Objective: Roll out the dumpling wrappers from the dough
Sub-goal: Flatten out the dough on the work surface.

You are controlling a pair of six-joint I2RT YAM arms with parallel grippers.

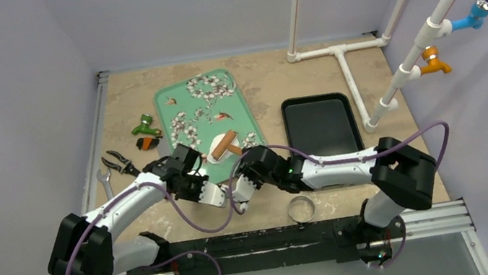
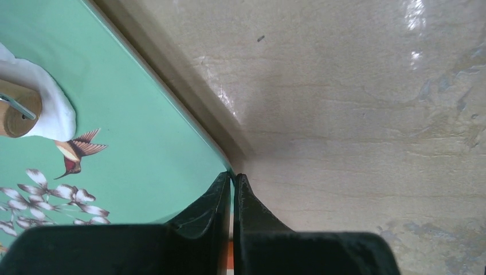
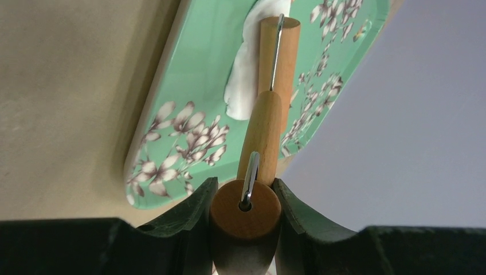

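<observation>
My right gripper (image 3: 245,197) has its jaws clamped on the round wooden end of the roller (image 3: 262,137) handle. The roller's drum lies across the dough (image 3: 243,86), a flattened white patch on the near right part of the green tray (image 3: 189,74). My left gripper (image 2: 232,179) has its jaws pressed together, tips right at the tray's near edge where it meets the table (image 2: 344,114). I cannot tell whether they pinch the rim.

Beige table (image 1: 262,83), floral tray (image 1: 182,106), black tray (image 1: 316,100), metal ring (image 1: 290,211)
</observation>
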